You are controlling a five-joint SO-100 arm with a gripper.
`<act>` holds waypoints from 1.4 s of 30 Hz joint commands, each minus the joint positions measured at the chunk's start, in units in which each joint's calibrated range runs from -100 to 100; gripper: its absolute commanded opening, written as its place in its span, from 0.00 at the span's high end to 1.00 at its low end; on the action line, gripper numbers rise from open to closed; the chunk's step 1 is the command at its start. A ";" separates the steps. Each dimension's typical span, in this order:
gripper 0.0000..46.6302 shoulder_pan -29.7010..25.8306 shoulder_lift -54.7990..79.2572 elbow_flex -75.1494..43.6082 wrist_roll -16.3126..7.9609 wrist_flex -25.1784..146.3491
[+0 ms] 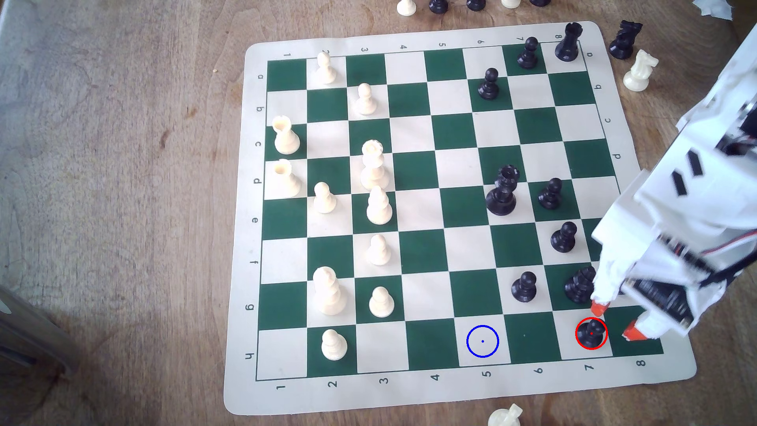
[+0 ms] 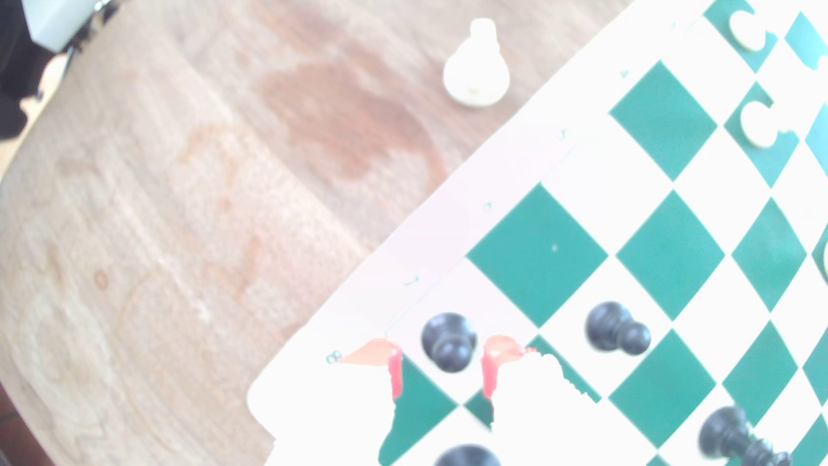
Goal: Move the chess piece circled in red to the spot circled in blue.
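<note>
The small black pawn [image 1: 591, 332], ringed in red, stands on a cream square in the board's nearest row, near the exterior view's right. My gripper [image 1: 615, 319] is open, its two orange fingertips [image 1: 599, 308] one just behind the pawn and one to its right, apart from it. In the wrist view the pawn [image 2: 448, 343] sits just ahead of the gap of the gripper [image 2: 442, 365], with the fingertips [image 2: 395, 374] at each side and not touching it. The blue-ringed cream square [image 1: 482, 341] lies two squares to the exterior view's left in the same row and is bare.
A taller black piece [image 1: 578, 285] stands right behind the upper fingertip, partly hidden by my arm. A black pawn [image 1: 524, 286] stands one row back, between pawn and ring. The green square [image 1: 532, 338] between them is bare. A cream piece [image 1: 506, 415] lies off the mat's near edge.
</note>
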 commanded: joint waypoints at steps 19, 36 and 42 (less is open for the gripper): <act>0.74 -0.43 9.64 0.05 -0.34 -4.43; 0.73 0.75 9.38 4.22 -0.05 -7.79; 0.74 0.83 8.79 4.59 0.15 -8.04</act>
